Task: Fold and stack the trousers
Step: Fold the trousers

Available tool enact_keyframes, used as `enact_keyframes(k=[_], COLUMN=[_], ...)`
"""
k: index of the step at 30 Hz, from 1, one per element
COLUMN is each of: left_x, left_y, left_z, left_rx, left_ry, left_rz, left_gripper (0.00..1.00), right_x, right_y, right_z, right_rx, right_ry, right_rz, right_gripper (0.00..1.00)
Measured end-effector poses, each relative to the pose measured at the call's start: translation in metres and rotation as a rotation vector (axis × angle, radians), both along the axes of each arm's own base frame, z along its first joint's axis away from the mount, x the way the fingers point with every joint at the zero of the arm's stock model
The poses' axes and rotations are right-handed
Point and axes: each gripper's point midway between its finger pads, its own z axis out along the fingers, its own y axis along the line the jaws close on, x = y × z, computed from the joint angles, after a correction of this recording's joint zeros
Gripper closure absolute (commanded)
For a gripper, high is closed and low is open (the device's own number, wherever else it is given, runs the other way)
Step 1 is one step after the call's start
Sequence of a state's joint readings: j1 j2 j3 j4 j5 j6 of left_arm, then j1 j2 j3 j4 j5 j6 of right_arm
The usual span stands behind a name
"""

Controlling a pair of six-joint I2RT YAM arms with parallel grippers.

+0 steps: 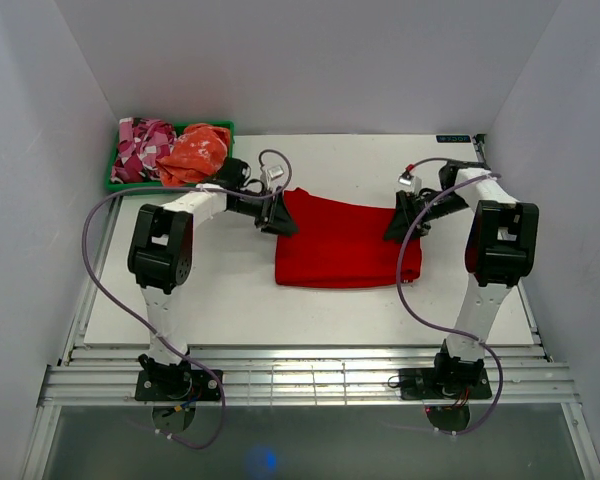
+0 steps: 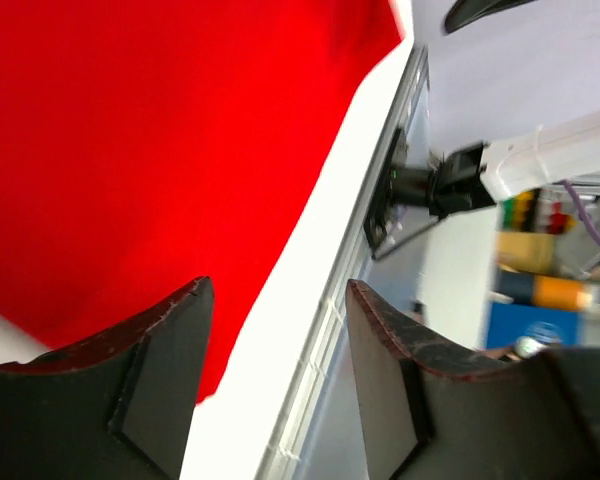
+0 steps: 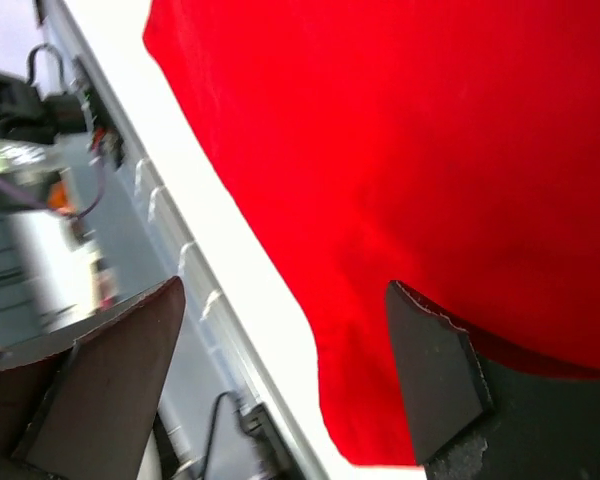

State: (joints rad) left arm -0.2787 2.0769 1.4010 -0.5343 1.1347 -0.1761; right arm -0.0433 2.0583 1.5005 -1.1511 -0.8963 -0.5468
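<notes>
White table (image 1: pixel 180 300): left tool (image 2: pixel 277 292), right tool (image 3: pixel 285 290) open over trousers (image 1: pixel 345 245) edges.

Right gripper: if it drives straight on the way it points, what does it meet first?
Probably the trousers: the right gripper points down at their edge, with bare table just beside. Depth is unclear.

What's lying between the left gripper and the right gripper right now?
The folded bright red cloth trousers fill that stretch, left gripper at one far corner, right gripper at the other. The top external view shows it.
</notes>
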Motion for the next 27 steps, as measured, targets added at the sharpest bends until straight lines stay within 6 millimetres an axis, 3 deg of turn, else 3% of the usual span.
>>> enact_keyframes(k=[4,6,8,10,12,16,18,24,27], left_x=[0.041,0.06,0.078,0.096,0.111,0.132,0.135,0.167,0.173], left_y=[-0.013,-0.019,-0.027,-0.032,-0.036,-0.034,-0.031,-0.023,-0.015], left_z=[0.054,0.074,0.08,0.069,0.042,-0.044,-0.043,-0.018,-0.001], left_rx=[-0.059,-0.083,-0.102,-0.106,-0.101,-0.06,-0.097,-0.049,0.011], left_ry=[-0.214,-0.279,-0.318,-0.323,-0.287,-0.128,-0.097,-0.241,-0.305], left_rz=[0.021,0.038,0.054,0.08,0.103,0.148,0.134,0.163,0.189], left_gripper=[0.33,0.33,0.33,0.33,0.33,0.33,0.33,0.27,0.13], right_x=[0.026,0.034,0.04,0.049,0.055,0.066,0.073,0.087,0.094], right_y=[-0.006,-0.006,-0.007,-0.008,-0.009,-0.009,-0.011,-0.021,-0.029], right_z=[0.031,0.034,0.025,0.004,-0.022,-0.026,-0.026,-0.02,0.002], right_rx=[-0.006,-0.006,-0.005,-0.008,-0.006,0.06,0.053,-0.062,-0.175], right_ry=[-0.171,-0.197,-0.192,-0.173,-0.129,-0.059,-0.075,-0.168,-0.282], right_rz=[-0.008,-0.007,-0.004,-0.005,-0.017,-0.078,-0.087,-0.07,-0.078], right_gripper=[0.13,0.14,0.14,0.14,0.14,0.14,0.14,0.11,0.08])
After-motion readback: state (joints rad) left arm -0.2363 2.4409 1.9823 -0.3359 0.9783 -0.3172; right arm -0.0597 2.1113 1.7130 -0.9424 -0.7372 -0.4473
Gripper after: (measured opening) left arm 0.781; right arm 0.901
